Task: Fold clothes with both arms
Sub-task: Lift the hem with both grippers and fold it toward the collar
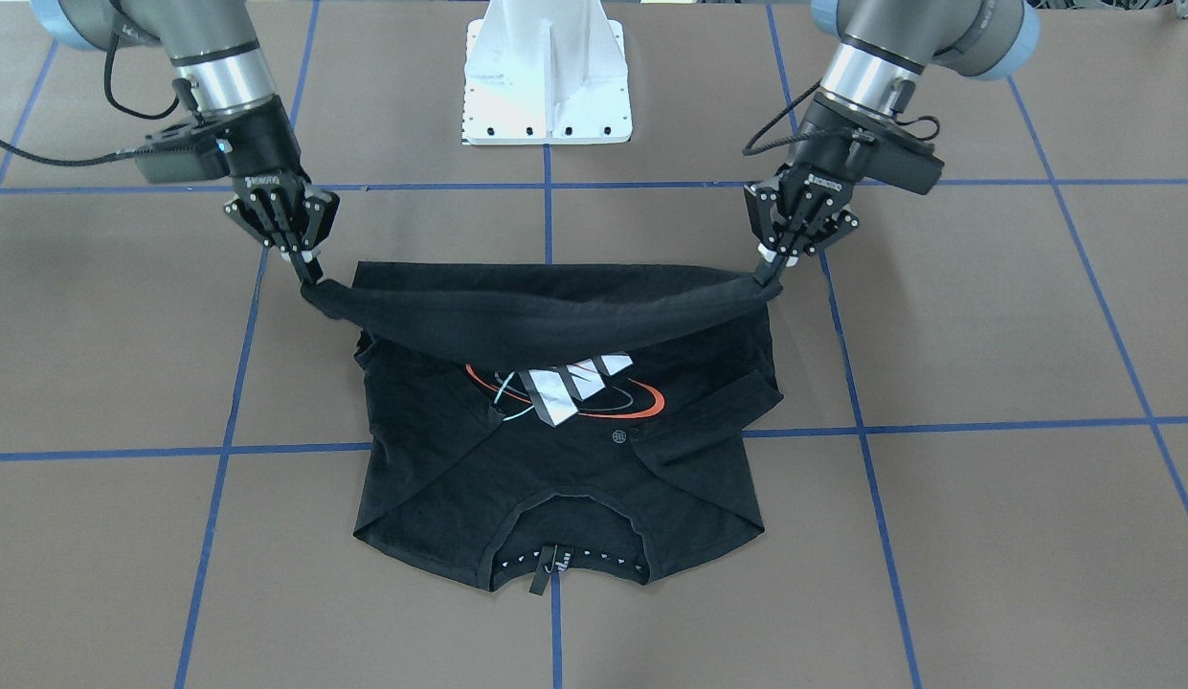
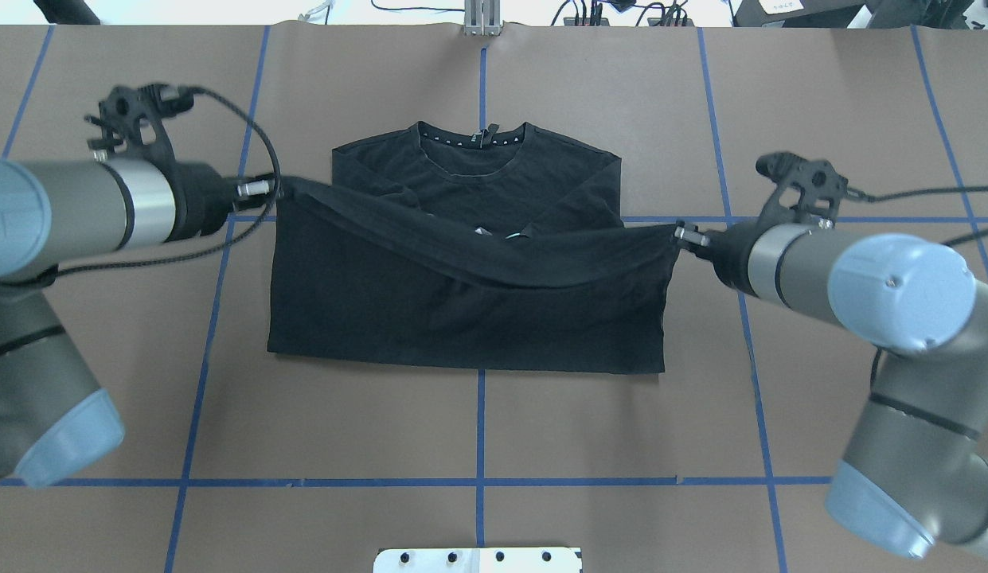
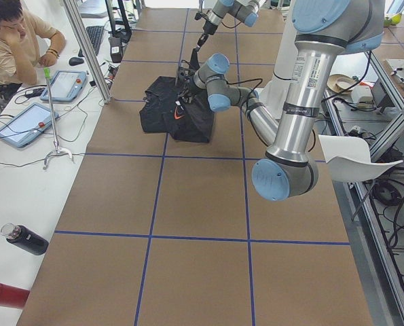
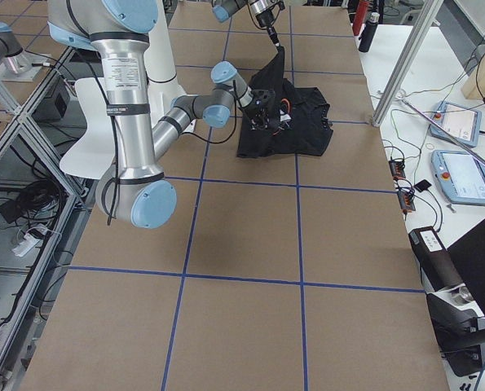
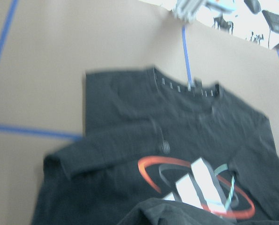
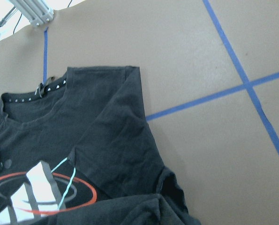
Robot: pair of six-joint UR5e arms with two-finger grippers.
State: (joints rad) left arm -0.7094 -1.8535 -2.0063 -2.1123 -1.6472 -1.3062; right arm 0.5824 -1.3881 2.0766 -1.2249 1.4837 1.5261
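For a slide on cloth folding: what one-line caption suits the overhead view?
Left gripper and right gripper hold the hem of the black T-shirt stretched above the table, collar at the far side.

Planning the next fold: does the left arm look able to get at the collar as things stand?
Probably yes for reach: the collar lies uncovered beyond the left gripper. But that gripper is shut on the T-shirt, lifting its hem, so it cannot grasp the collar without letting go.

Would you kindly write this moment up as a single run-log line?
T-shirt: sleeves folded in, hem raised, collar on table | left gripper: shut on hem corner | right gripper: shut on other hem corner
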